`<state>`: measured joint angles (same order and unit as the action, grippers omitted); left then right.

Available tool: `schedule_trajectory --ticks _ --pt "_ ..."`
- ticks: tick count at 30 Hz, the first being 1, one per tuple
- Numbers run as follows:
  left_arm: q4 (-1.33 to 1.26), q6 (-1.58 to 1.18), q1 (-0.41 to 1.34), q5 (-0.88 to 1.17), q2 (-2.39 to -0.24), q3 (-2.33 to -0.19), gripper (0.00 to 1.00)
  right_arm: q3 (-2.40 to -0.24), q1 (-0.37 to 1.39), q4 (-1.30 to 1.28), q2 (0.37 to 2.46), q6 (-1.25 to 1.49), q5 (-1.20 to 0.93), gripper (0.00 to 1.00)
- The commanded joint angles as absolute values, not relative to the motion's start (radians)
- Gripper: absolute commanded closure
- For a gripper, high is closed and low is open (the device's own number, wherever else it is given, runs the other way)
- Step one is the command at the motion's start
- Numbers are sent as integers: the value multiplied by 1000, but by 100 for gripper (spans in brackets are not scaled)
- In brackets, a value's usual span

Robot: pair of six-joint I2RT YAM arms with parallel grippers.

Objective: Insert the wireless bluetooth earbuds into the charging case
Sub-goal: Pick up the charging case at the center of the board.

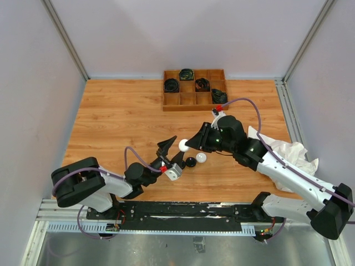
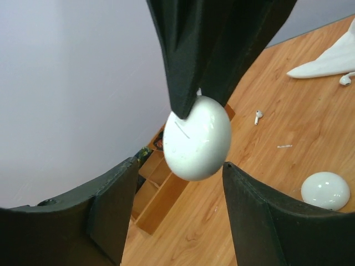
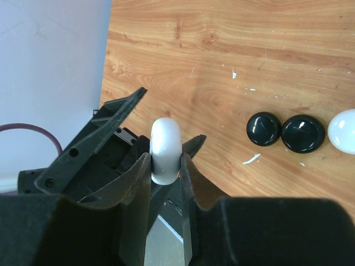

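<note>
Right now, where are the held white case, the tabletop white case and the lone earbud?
held white case [image 3: 165, 149]: right wrist view, rounded edge.
tabletop white case [image 2: 325, 190]: left wrist view, dome centre.
lone earbud [image 2: 258, 116]: left wrist view, body.

No words, numbers or signs can be read here: the white case is plain, and nothing is written on the far tray
</note>
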<state>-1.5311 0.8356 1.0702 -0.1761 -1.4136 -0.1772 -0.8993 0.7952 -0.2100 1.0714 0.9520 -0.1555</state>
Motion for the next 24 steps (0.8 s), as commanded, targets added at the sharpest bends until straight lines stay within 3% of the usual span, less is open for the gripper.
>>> schedule_trajectory --ticks 1,11,18,20,24 --pt "-1770 884 1086 -164 -1439 -209 34 -956 772 -231 1085 1011 -170 99" --pt "-1771 939 1097 -205 -1480 -250 44 -959 772 -244 1118 1060 -198 99" --pt "-1773 984 1105 -236 -1494 -247 64 -949 772 -248 1105 1090 -175 97" --pt "-1772 991 1107 -243 -1501 -245 70 -948 772 -249 1097 1092 -169 89" --pt "-1772 995 1113 -262 -1511 -244 80 -955 772 -248 1077 1066 -147 64"
